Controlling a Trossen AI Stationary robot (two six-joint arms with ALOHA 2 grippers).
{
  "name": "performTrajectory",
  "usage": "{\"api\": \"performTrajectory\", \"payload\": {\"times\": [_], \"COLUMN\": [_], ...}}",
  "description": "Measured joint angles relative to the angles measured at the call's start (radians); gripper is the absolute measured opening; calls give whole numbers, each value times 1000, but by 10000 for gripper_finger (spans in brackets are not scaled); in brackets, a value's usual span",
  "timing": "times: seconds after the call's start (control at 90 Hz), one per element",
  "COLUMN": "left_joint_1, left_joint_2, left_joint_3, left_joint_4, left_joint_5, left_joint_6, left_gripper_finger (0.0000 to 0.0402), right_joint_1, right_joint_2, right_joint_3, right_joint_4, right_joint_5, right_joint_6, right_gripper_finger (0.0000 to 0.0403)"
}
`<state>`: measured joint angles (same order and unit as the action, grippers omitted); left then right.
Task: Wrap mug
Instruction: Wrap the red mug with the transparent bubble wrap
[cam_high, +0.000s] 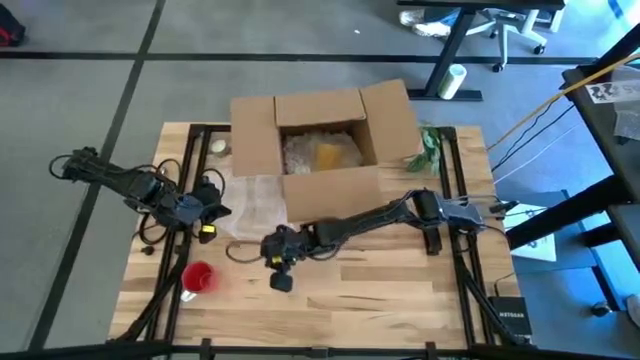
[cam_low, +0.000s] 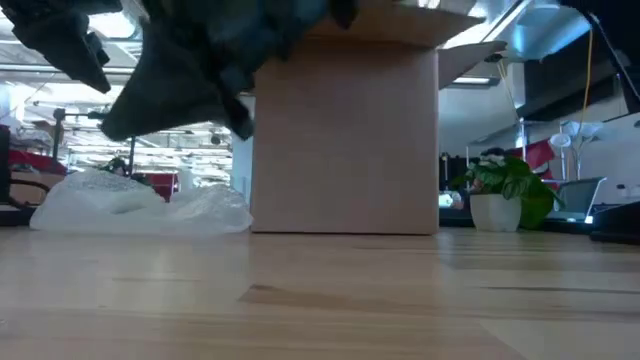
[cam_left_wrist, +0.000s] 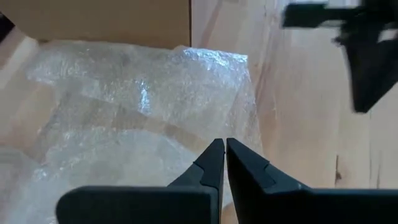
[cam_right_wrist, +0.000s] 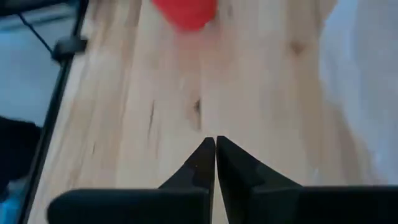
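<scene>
From above, the red mug (cam_high: 198, 277) sits bare on the table (cam_high: 400, 290) near its front left corner, well apart from the bubble wrap (cam_high: 257, 200), which lies flat beside the open box (cam_high: 320, 140). The left tool (cam_high: 207, 222) hangs at the wrap's left edge; the right tool (cam_high: 280, 268) reaches across to the middle of the table, in front of the wrap and right of the mug. Nothing is wrapped; by my reading the task is barely begun, with the mug not yet brought to the wrap.

At table level, the wrap (cam_low: 140, 205) lies in a low heap left of the box (cam_low: 345, 140), with a potted plant (cam_low: 505, 190) off to the right. Dark arm parts fill the upper left; the mug does not show.

The left wrist view shows the left tool (cam_left_wrist: 224, 152) with fingertips pressed together, empty, over the wrap (cam_left_wrist: 137, 106).

The right wrist view shows the right tool (cam_right_wrist: 215, 149) likewise closed and holding nothing, above bare wood, pointed toward the mug (cam_right_wrist: 185, 12) ahead. Grasping, placing and folding all remain.
</scene>
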<state>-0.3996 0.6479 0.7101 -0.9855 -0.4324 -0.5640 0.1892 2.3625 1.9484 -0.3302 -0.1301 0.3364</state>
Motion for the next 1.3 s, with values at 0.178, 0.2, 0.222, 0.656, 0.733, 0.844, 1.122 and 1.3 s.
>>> {"api": "performTrajectory", "payload": {"times": [0.178, 0.2, 0.222, 0.656, 0.733, 0.844, 1.122, 1.3], "left_joint_1": [0, 0, 0, 0, 0, 0, -7, -51], "left_joint_2": [0, 0, 0, 0, 0, 0, -1, -25], "left_joint_3": [0, 0, 0, 0, 0, 0, 0, 0], "left_joint_4": [0, 0, 0, -26, -26, -26, -31, -37], "left_joint_5": [-2, -2, -2, -3, -3, -2, 0, 2], "left_joint_6": [4, 6, 7, 22, 21, 21, 17, 8], "left_gripper_finger": [0, 0, 0, 0, 0, 0, 0, 0], "right_joint_1": [-84, -95, -105, -84, -66, -44, -37, -39], "right_joint_2": [-1, -1, -1, -1, -1, -1, 105, 139], "right_joint_3": [1, 1, 1, 1, 1, 1, 0, 0], "right_joint_4": [21, 21, 21, 112, 154, 269, 382, 385], "right_joint_5": [-25, -27, -30, -36, 18, 51, 42, 113], "right_joint_6": [-48, -52, -54, -79, -79, -75, 29, 34], "right_gripper_finger": [0, 0, 0, 0, 1, 1, 1, 1]}}
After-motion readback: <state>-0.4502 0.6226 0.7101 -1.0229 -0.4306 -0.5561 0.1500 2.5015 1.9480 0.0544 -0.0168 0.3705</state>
